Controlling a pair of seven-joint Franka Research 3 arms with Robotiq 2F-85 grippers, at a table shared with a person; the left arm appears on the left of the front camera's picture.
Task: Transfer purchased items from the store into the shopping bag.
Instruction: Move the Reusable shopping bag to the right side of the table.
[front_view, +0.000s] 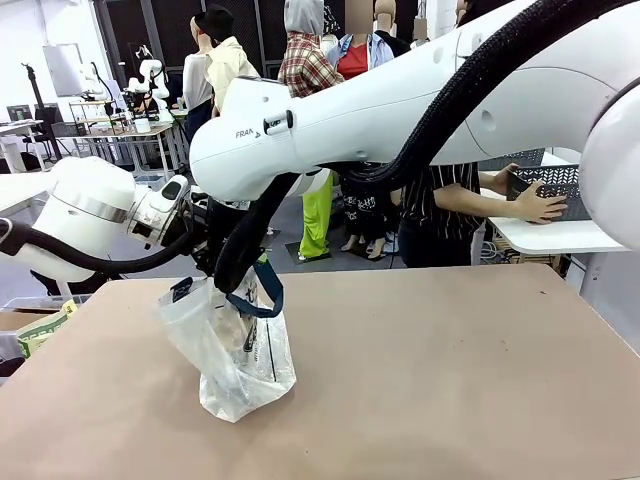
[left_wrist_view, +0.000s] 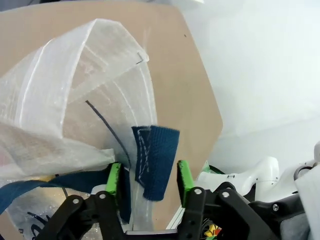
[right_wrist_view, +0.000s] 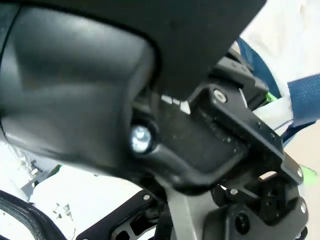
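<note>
The shopping bag (front_view: 240, 350) stands slumped on the left of the brown table (front_view: 450, 380), its navy handles (front_view: 266, 292) lifted. In the left wrist view my left gripper (left_wrist_view: 148, 172) is open, and a folded navy strap (left_wrist_view: 156, 161) of the bag (left_wrist_view: 65, 100) hangs between its green pads (left_wrist_view: 114, 179) with a slim gap. My right arm (front_view: 400, 100) reaches across to above the bag. Its gripper is shut, and what it grips cannot be told. The right wrist view has black gripper parts (right_wrist_view: 235, 150) close up and a navy strap (right_wrist_view: 305, 100). A black basket (front_view: 555, 185) is held by a person at the far right. The purchased items are hidden.
A white side table (front_view: 560, 238) stands beyond the far right corner, with the person's hands (front_view: 540, 205) on the basket there. A box with a green packet (front_view: 40, 330) sits off the table's left edge. The table's right half is bare.
</note>
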